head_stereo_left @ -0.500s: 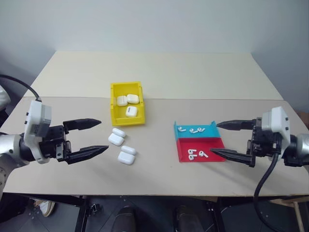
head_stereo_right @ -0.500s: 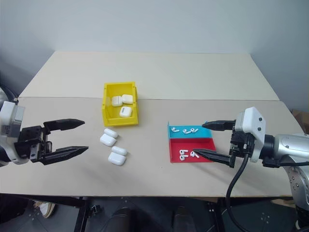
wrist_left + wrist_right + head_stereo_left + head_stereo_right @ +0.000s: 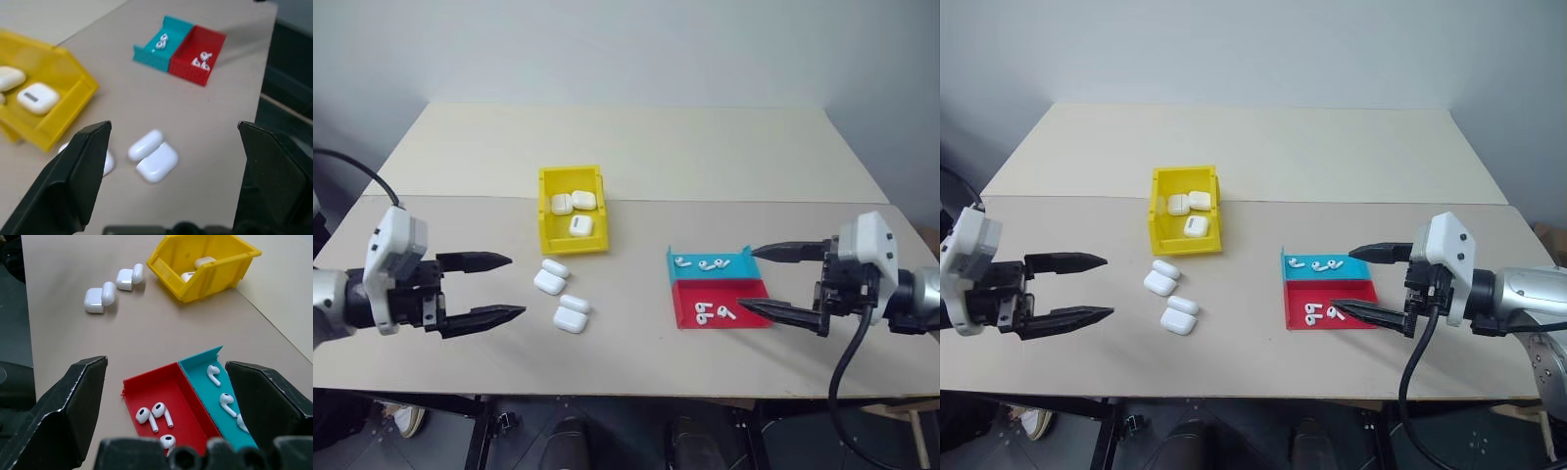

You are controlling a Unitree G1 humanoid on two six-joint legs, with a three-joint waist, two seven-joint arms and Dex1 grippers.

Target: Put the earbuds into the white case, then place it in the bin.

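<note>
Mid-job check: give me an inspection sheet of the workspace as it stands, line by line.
Surface: beige table, two boards joined by a seam.
Job's things: yellow bin holds three closed white cases; two open cases lie in front of it, lids hinged back; earbuds loose in the red and teal tray.
Clutter: nothing seen.
Grippers: left gripper open, empty, beside the open cases; right gripper open, empty, at the tray's edge.
Cables: black cable hangs from the right arm.
Surroundings: plain pale wall; shoes under the table's near edge.
</note>
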